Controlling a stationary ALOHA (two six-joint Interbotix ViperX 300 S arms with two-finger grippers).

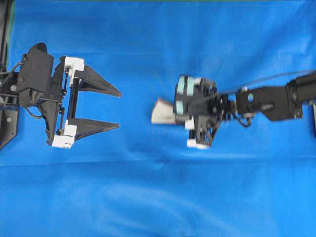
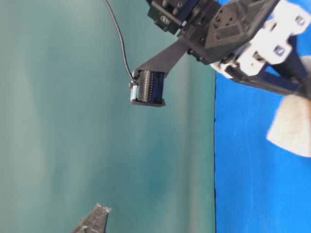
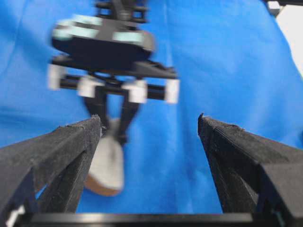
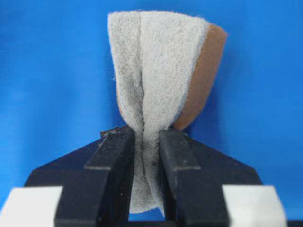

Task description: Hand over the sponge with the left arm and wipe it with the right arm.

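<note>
Two steps make up this job, and the handover looks done: the sponge [image 4: 158,80] sits pinched between the fingers of the right gripper [image 4: 146,156], squeezed so its grey face folds and the tan layer shows behind. Held down against the blue cloth [image 1: 158,197], it points toward the left gripper [image 1: 118,108], which stands well apart from the sponge with its jaws spread wide and nothing between them. Wiping, I judge, is what remains.
</note>
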